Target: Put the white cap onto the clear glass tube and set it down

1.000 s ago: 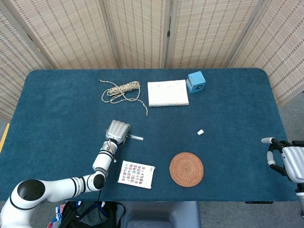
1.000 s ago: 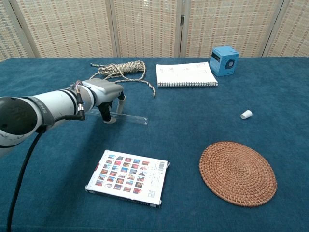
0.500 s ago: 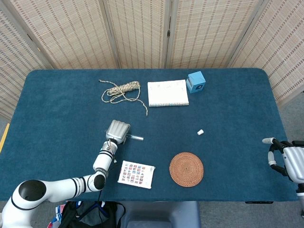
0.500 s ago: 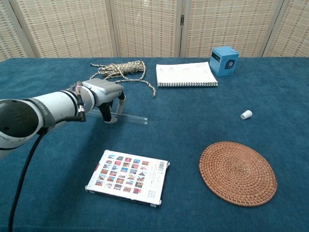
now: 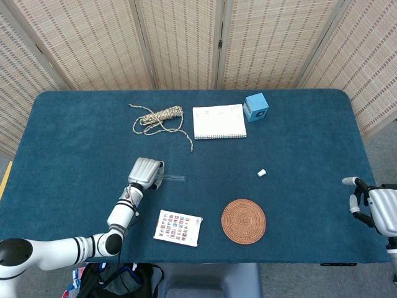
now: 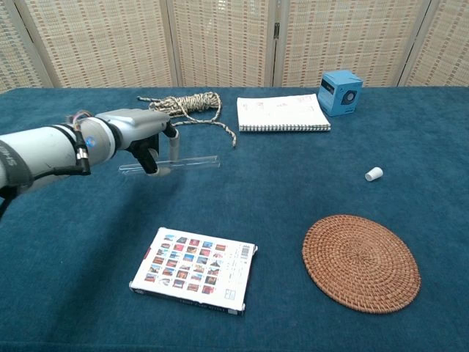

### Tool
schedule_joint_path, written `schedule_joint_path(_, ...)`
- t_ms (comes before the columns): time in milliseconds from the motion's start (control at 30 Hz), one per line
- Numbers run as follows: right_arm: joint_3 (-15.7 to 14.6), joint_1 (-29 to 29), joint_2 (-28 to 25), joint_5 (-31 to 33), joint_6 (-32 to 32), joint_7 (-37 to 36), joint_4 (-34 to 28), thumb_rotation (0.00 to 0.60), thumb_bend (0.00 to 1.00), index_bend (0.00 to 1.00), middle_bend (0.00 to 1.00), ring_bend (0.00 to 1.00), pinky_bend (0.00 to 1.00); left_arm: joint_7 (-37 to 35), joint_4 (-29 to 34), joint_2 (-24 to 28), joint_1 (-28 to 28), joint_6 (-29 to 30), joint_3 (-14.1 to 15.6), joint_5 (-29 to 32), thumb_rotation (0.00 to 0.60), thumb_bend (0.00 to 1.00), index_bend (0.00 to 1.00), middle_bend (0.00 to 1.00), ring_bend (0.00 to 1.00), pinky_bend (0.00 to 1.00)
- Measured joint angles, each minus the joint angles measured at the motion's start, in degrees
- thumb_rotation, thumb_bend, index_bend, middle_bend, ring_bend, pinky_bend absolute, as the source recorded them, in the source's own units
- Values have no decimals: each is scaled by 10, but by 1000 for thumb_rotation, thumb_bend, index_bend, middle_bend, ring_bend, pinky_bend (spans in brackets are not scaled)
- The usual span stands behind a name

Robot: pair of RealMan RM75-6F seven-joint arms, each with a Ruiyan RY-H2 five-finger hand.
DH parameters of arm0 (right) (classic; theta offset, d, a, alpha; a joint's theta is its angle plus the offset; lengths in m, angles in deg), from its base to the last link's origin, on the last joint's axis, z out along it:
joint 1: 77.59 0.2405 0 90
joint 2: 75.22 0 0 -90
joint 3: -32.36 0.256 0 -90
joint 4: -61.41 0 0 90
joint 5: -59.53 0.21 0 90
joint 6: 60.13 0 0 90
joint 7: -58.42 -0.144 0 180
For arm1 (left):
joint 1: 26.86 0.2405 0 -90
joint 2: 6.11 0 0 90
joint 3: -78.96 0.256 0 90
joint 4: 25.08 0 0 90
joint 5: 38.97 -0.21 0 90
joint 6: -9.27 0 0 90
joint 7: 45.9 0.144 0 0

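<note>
Left hand [image 6: 139, 136] holds glass tube [image 6: 179, 163] above desk [image 6: 293, 191], fingers curled round its middle, tube sticking out sideways to its right. White cap [image 6: 374, 174] lies on desk, far right of that hand. Right hand [image 5: 372, 208] off desk edge, fingers apart, holding nothing.
</note>
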Motion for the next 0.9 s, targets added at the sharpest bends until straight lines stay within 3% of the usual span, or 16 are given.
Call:
schedule_joint_path(233,11,50,2,23,84,35,-7,600,872,320,915,975,867,-30,102,68,31,21,5,-26,600,360,593,1000,901,1000)
schedule_joint_path(400,23,107,18,54,176,56,4,600,995,320,995,1000,920,-42,162,105,47,41,12,-52,600,360,591,1000,901,1000)
schedule_joint_path(700,43,214,75,137,339,72,57,600,1000,320,1000,1000,956,-55,225,142,63,61,23,-76,600,360,590,1000,901,1000)
schedule_joint_path(900,44,268,122,205,397,107,110,600,1000,320,1000,1000,961,-61,242,153,70,69,31,-84,600,360,590,1000,901,1000)
